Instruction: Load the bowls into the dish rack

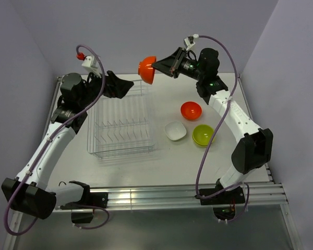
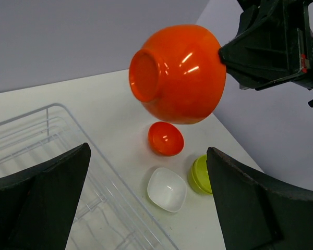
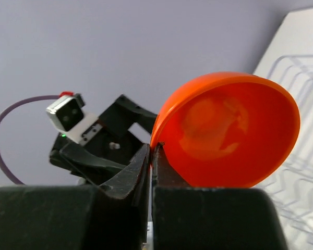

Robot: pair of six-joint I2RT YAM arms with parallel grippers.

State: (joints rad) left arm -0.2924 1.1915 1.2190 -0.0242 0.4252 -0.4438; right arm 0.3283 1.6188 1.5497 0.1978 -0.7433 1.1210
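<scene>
No bowl sits in the dish rack (image 1: pixel 94 136) yet, as far as the wires show, so the loading has barely begun. The right end effector (image 1: pixel 156 65) is clamped on the rim of an orange bowl (image 1: pixel 147 69), held in the air at upper centre of the top view, over the rack's far right corner. Three bowls lie on the table (image 1: pixel 167 166) right of the rack: an orange-red bowl (image 1: pixel 191 110), a white bowl (image 1: pixel 175 130) and a lime green bowl (image 1: pixel 203 135). The left end effector (image 1: pixel 122 86), jaws wide and empty, hovers at the rack's far edge, close to the held bowl's likely path down.
</scene>
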